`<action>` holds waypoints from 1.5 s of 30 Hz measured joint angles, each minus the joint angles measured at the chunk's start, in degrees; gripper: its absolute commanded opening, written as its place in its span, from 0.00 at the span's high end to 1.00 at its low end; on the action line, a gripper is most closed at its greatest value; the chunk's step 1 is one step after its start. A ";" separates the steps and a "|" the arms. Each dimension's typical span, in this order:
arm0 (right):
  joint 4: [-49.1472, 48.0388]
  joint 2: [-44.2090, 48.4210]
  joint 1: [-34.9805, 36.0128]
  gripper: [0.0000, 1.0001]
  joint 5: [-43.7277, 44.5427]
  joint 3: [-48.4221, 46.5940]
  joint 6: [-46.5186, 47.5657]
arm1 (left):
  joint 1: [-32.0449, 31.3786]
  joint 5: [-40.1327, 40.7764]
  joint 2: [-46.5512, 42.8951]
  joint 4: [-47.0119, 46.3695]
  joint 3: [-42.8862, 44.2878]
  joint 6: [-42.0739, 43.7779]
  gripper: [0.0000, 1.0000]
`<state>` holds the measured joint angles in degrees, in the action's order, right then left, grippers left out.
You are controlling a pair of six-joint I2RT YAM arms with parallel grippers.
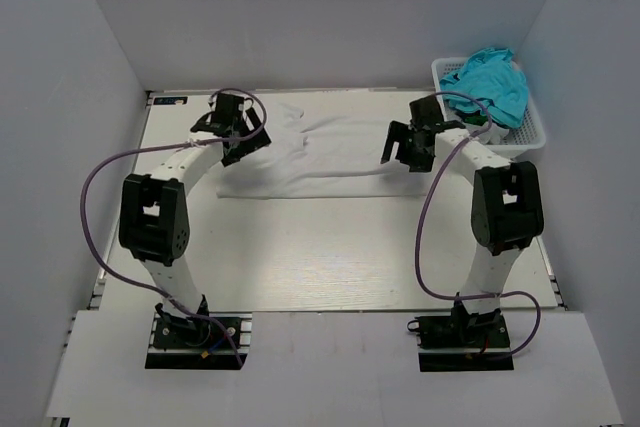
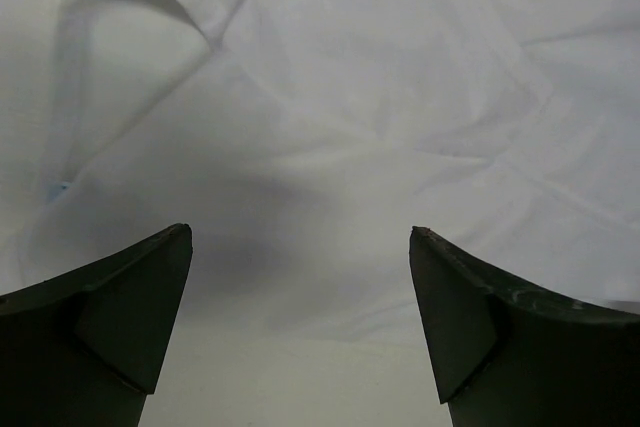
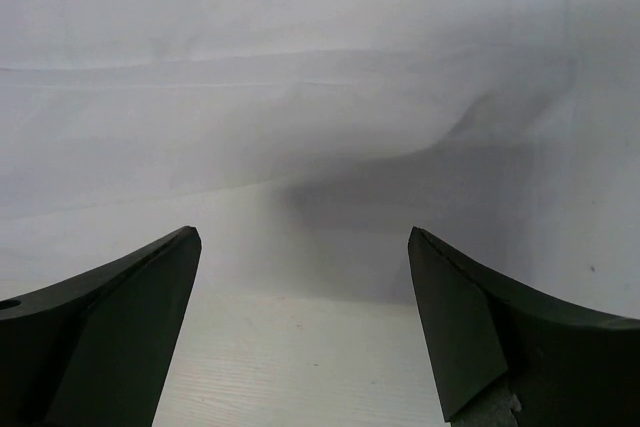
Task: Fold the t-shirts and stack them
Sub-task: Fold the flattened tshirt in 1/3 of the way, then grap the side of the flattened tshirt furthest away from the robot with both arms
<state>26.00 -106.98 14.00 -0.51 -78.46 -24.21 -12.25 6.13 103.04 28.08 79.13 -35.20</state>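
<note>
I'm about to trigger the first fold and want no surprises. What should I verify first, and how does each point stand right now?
1. Left gripper open and empty: ok.
2. Right gripper open and empty: ok.
3. Left gripper over the white t-shirt, collar end: ok; blue tag in its view.
4. Right gripper at the shirt's edge: ok; cloth edge just ahead, bare table beneath.
5. Shirt lying smooth: not ok, creases show.
6. Fingertips touching cloth: cannot tell.
</note>
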 measured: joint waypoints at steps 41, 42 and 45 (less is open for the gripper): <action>-7.28 25.99 15.85 0.10 -12.87 35.58 0.22 | 0.15 3.65 -29.62 9.11 -18.40 -8.35 0.00; -7.78 24.59 16.15 0.10 -13.05 35.23 0.22 | 0.15 4.28 -26.91 9.53 -15.93 -8.09 0.00; -8.66 21.05 16.50 0.10 -12.76 33.22 -0.04 | 0.15 5.81 -19.89 10.14 -10.43 -7.37 0.00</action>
<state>17.34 -85.93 30.50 -13.28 -45.23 -24.25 -12.10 11.94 83.15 38.22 68.71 -42.57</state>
